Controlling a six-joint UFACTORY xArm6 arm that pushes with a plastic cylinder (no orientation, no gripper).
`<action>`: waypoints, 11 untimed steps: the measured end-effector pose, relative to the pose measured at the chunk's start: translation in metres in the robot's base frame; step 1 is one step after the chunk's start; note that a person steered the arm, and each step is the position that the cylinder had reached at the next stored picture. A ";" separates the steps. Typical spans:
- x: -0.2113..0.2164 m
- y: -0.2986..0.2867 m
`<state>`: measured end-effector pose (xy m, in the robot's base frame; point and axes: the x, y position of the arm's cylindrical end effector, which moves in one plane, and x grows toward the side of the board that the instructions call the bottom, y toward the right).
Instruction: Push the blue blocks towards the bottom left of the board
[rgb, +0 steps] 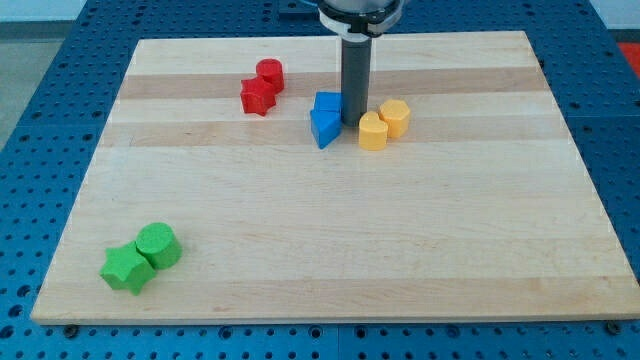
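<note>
1. Where the counter (330, 250) nears the view's top, just left of my tip (355, 122), two blue blocks touch: a blue cube (327, 103) behind, a blue wedge (323, 127) in front.
2. My tip sits just beside them, between them and two touching yellow blocks (384, 125).
3. No jaws exist; the rod grasps nothing.
4. Two red blocks (262, 87) lie left of my tip.
5. Two green blocks (141, 257) lie far toward the view's bottom left.

My tip (355, 123) sits between the two touching blue blocks (325, 119) and the yellow blocks (384, 124).
</note>
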<state>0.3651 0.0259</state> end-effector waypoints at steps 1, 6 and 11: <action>-0.049 0.000; -0.025 -0.022; 0.091 -0.049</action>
